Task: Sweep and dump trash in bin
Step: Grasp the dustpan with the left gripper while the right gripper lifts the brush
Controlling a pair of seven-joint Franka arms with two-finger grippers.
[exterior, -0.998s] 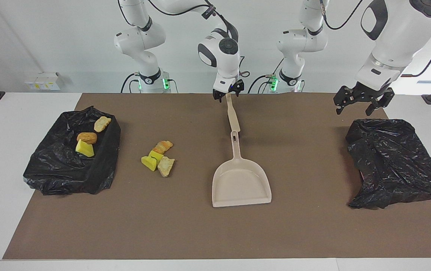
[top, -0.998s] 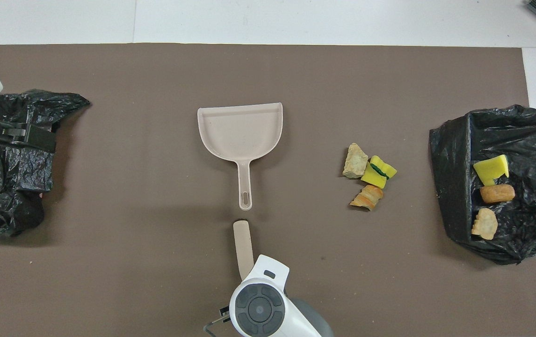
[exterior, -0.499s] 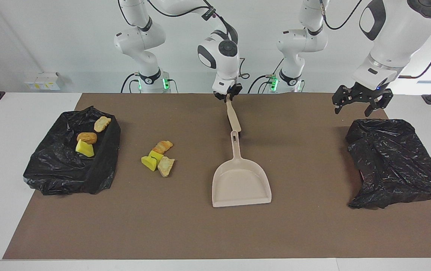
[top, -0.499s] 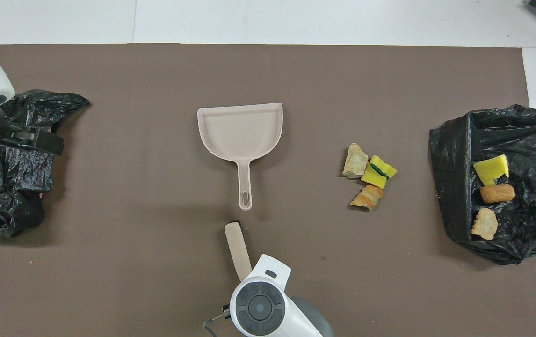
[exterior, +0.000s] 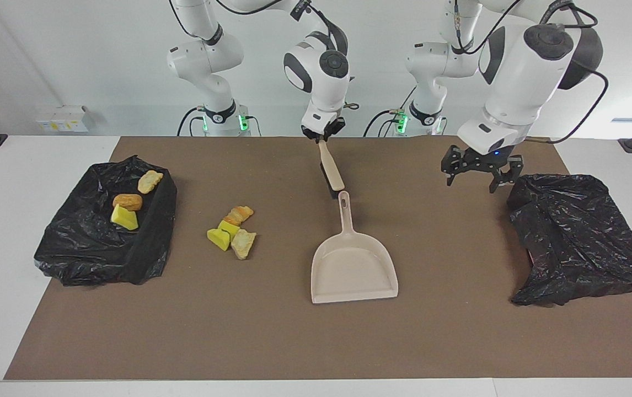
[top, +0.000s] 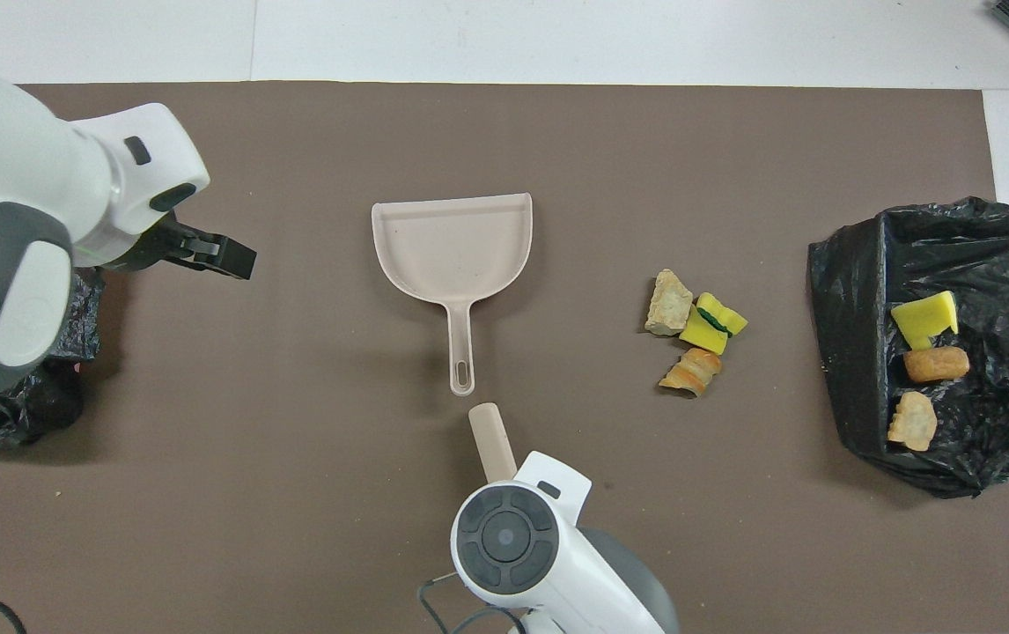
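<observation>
Trash (exterior: 231, 230): three loose scraps on the mat, between the lined bin (exterior: 73, 251) and the dustpan (exterior: 352, 267).
Right gripper (exterior: 321, 135) clamped on the brush (exterior: 330, 172) handle; left gripper (exterior: 475, 179) spread wide over the mat beside a black bag (exterior: 580, 242).

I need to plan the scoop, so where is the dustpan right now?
The dustpan lies flat mid-table on the brown mat, handle toward the robots, between the loose trash and the empty black bag; the brush hangs by its handle tip.

Right gripper (exterior: 323, 136) points down, fingers closed tight. Left gripper (exterior: 480, 177) hangs low with its fingers spread wide.
</observation>
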